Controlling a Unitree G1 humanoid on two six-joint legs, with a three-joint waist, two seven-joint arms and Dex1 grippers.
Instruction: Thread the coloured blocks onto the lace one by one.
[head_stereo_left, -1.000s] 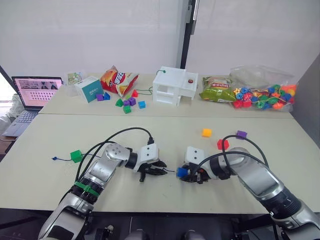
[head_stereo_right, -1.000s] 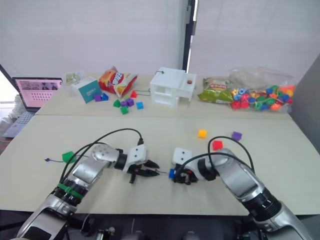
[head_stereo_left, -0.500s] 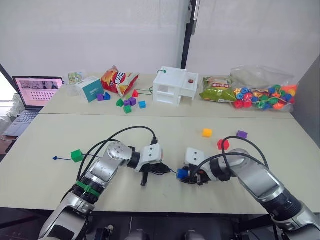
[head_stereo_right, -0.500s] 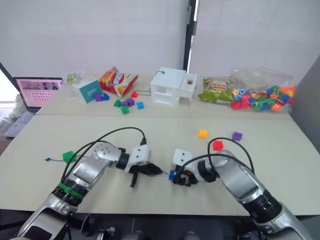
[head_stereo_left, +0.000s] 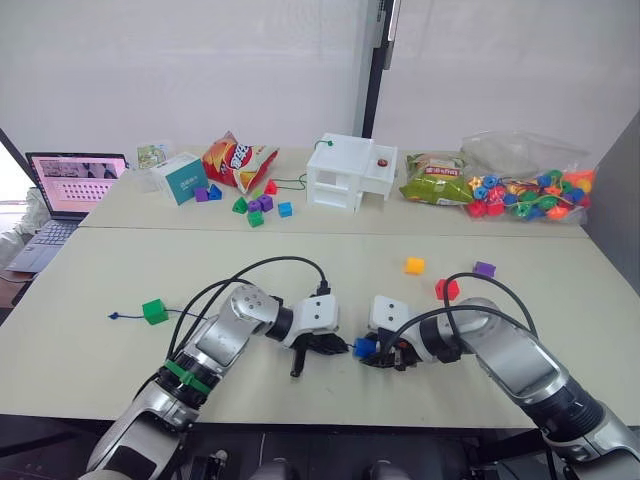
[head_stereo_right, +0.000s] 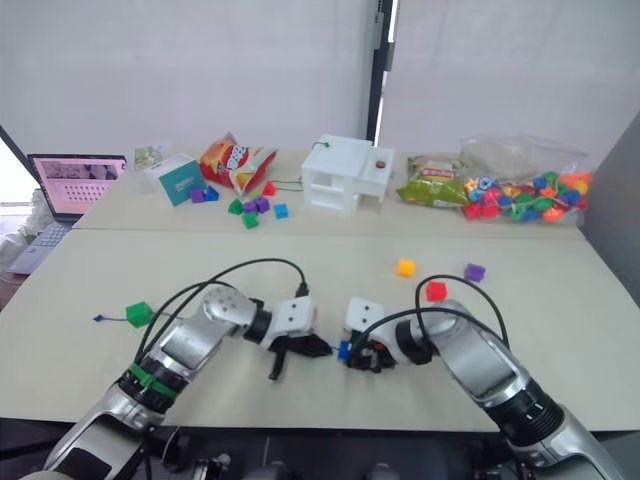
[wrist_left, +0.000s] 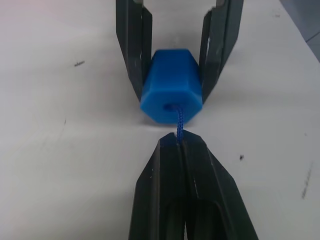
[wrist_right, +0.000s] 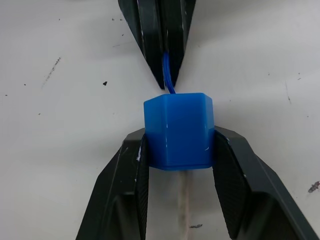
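Your two head views sit side by side up high, looking forward and down across the table (head_stereo_left: 90, 290) to the far wall, so they share almost the whole scene, just nudged sideways. The wrist cams are way closer and face each other. The left one looks along the left gripper (wrist_left: 179, 142) straight at the blue block (wrist_left: 172, 92); the right looks along the right gripper (wrist_right: 178, 145) from the opposite side. Both share that block and the lace (wrist_left: 178, 123) between.
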